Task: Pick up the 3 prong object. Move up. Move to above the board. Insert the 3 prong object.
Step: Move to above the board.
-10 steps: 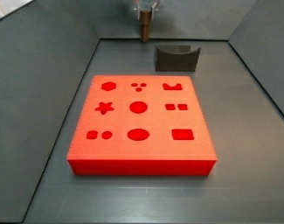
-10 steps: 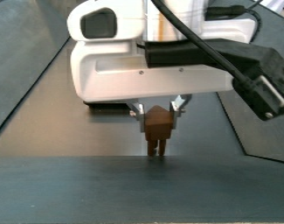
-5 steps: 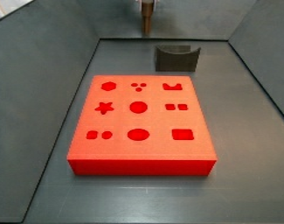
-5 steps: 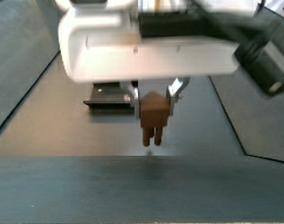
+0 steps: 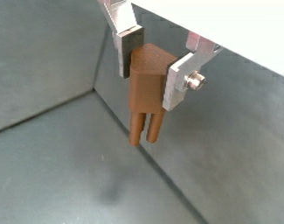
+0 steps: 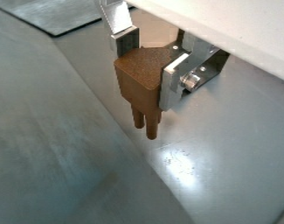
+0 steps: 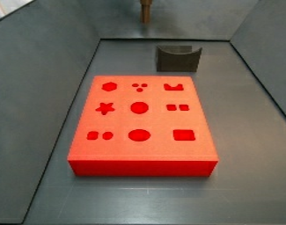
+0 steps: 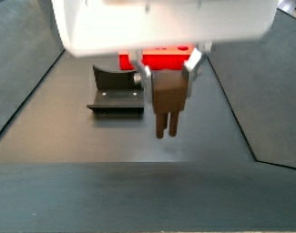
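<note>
Aloft, gripper [image 5: 152, 63] clamps brown 3 prong object [image 5: 144, 96].

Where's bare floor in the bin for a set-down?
Free: the strip between the board and the near wall, and both side lanes. Tighter: between board and grey block. The end effector, shut on the 3 prong object, hangs above the far end.

Since 1 second ago the gripper [image 8: 169, 71] has risen, carrying the 3 prong object [image 8: 168, 102] with it. In a side view the peg [image 7: 145, 10] now shows only at the top edge, past the far end of the floor. Its prongs hang higher above the floor, uncovering the board [image 8: 168, 60] behind.
</note>
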